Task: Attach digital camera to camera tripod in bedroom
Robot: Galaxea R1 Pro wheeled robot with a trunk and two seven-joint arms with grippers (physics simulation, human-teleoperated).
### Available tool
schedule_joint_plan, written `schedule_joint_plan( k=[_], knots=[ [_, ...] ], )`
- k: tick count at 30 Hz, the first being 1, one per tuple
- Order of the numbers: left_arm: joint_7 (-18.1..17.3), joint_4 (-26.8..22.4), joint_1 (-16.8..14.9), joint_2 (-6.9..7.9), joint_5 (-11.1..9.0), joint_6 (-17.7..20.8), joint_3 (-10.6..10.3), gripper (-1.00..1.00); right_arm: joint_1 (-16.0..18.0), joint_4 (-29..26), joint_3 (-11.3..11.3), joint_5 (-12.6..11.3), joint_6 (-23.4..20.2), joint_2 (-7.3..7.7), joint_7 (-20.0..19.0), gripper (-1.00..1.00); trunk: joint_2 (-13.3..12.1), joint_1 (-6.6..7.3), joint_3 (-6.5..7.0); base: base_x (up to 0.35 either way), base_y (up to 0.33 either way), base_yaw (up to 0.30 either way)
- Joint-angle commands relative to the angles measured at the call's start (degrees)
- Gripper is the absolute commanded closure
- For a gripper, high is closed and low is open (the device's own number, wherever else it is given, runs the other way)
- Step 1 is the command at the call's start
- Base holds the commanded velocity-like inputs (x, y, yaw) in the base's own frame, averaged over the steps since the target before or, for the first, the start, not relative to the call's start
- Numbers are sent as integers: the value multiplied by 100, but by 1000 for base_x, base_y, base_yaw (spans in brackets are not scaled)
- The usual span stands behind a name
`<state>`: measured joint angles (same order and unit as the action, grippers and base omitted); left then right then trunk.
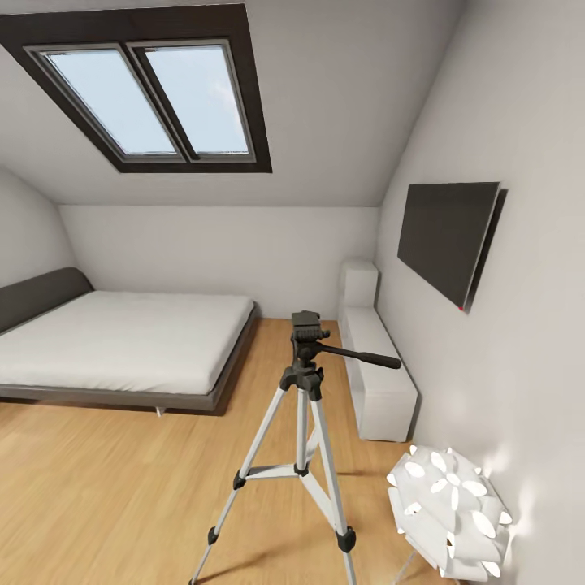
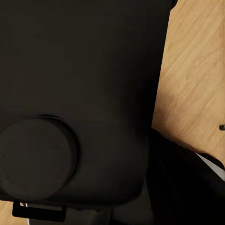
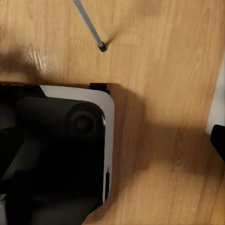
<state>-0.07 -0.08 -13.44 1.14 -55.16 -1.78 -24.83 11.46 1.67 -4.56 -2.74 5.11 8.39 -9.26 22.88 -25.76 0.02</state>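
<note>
The tripod (image 1: 302, 422) loses its feet at the picture's lower edge; beside it, the white lamp (image 1: 449, 504) is cut off there too, its legs barely showing; beyond the tripod, the bed (image 1: 122, 345) runs off the left edge; in the left wrist view a black body (image 2: 79, 103) hides most of the floor (image 2: 197, 75), too dark to identify.
</note>
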Motion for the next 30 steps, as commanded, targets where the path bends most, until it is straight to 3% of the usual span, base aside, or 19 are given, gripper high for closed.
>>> schedule_joint_plan(
  k=[1,24,30],
  knots=[
    [-2,0,0,0,-31,-6,-49,100,6,18,-45,-30,34,3,-20,-100,4,-2,-2,0,-6,0],
    [-3,0,0,1,-30,3,-50,100,6,18,-45,-25,69,21,-6,-100,4,-2,-178,0,-1,0],
    [-39,3,0,25,-30,169,-52,100,6,18,-45,-18,77,37,2,-100,4,-2,-233,0,0,0]
  ],
)
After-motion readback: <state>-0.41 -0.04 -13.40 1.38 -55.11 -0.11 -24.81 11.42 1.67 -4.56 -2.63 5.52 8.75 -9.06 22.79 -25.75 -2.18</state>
